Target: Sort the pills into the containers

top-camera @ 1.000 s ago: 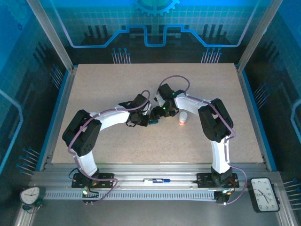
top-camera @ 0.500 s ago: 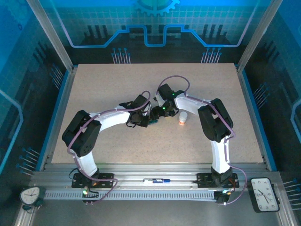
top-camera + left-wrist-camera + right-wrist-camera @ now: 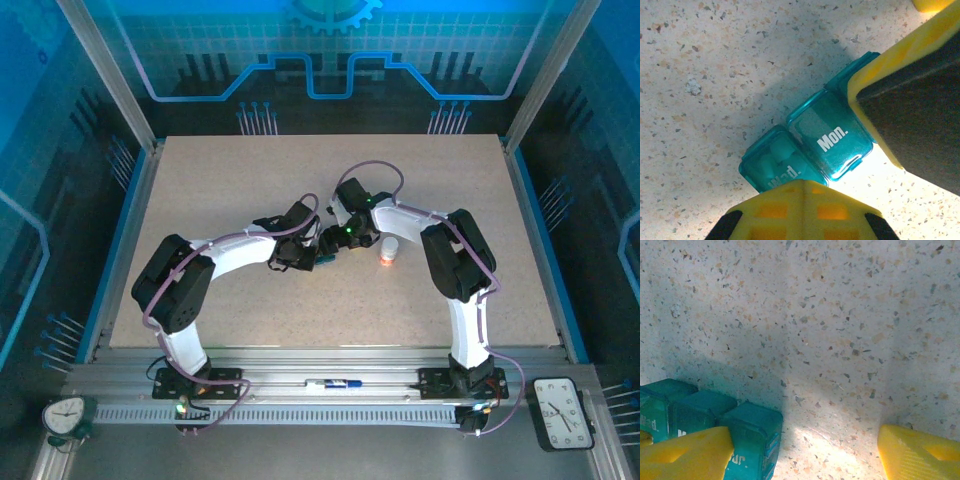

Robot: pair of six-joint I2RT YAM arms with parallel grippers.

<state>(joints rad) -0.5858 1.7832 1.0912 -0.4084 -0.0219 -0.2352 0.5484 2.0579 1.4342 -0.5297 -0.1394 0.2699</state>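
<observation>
Left gripper: the left gripper (image 3: 800, 189) has its jaws pressed together with nothing between them. Its tip sits at the edge of the pill box, on the compartment marked Wed.
Pill box: the teal pill box (image 3: 795, 150) lies flat on the table (image 3: 250, 180), about the middle of it, between the two grippers.
Wed. compartment: the Wed. compartment (image 3: 775, 162) has its lid down. Pale rounded shapes show through the plastic, probably pills already dropped in.
Mon. compartment: the Mon. compartment (image 3: 835, 142) has its lid down as well. A faint pale patch shows inside, but I cannot tell whether it is a pill or glare.
Third compartment: it is mostly hidden under a yellow finger (image 3: 890, 69), which I take to be the right gripper's. Its contents cannot be told.
Right gripper: the right gripper (image 3: 802, 447) has its jaws standing wide apart and holds nothing. One finger is right against the end of the pill box and the other is well off over bare table.
Bottle: a small white bottle (image 3: 388, 250) with orange at its foot stands just to the right of the grippers. Whether it is capped or empty is too small to tell.
Done: at least one compartment looks filled and closed.
Left: judging by both grippers working at the box, a lid or the last compartment seems to be the step in hand. How many pills remain cannot be told.
</observation>
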